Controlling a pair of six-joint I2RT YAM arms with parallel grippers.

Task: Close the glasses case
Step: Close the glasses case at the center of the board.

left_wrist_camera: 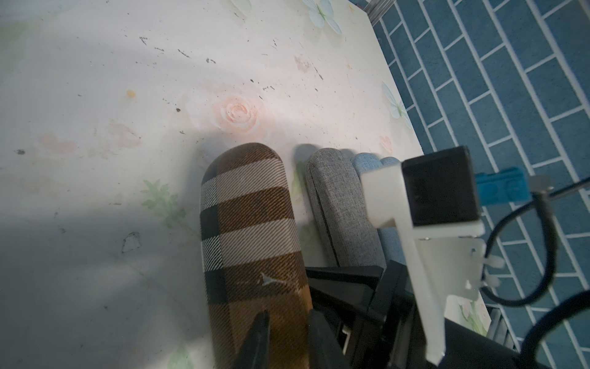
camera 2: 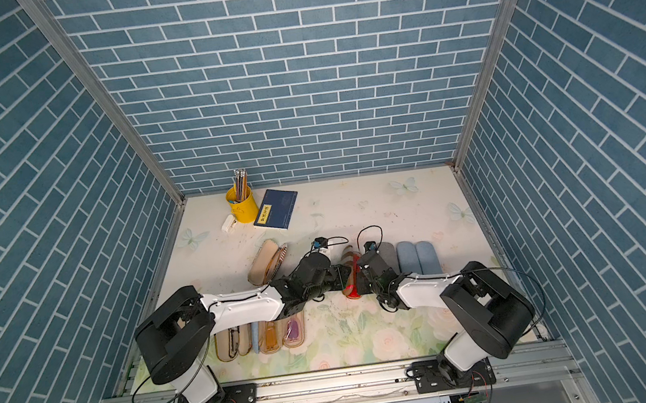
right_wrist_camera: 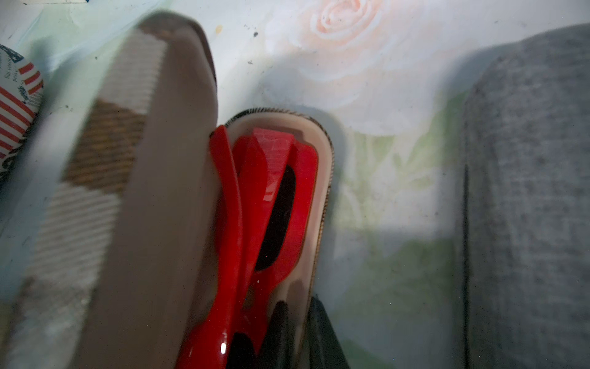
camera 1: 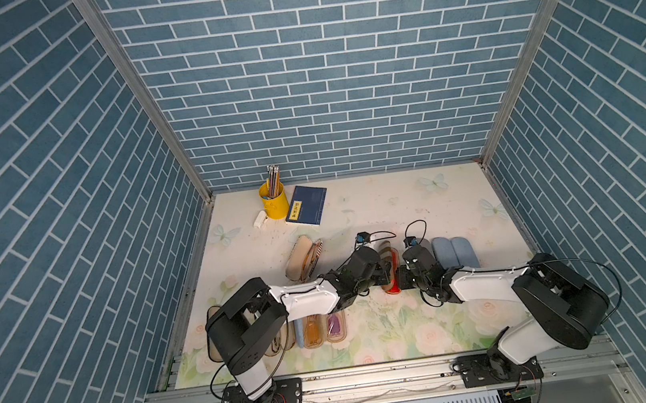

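Where the front edge runs under the left arm (camera 1: 308, 300), filled open cases (camera 2: 270, 334) lie in a row. At mid tabletop (camera 1: 391, 328), the plaid case (camera 1: 385, 251) lies long axis front-to-back, lid (left_wrist_camera: 249, 223) half raised, red glasses (right_wrist_camera: 271, 191) inside. Left pincer (left_wrist_camera: 289, 335) narrowly pinches the lid; right pincer (right_wrist_camera: 298, 329) pinches the base rim. Grey case (left_wrist_camera: 338, 204) just beside, rightward; two light blue cases beyond.

glasses (right_wrist_camera: 308, 191) lie in the glasses case (right_wrist_camera: 159, 207), left of three cases (camera 1: 443, 252).
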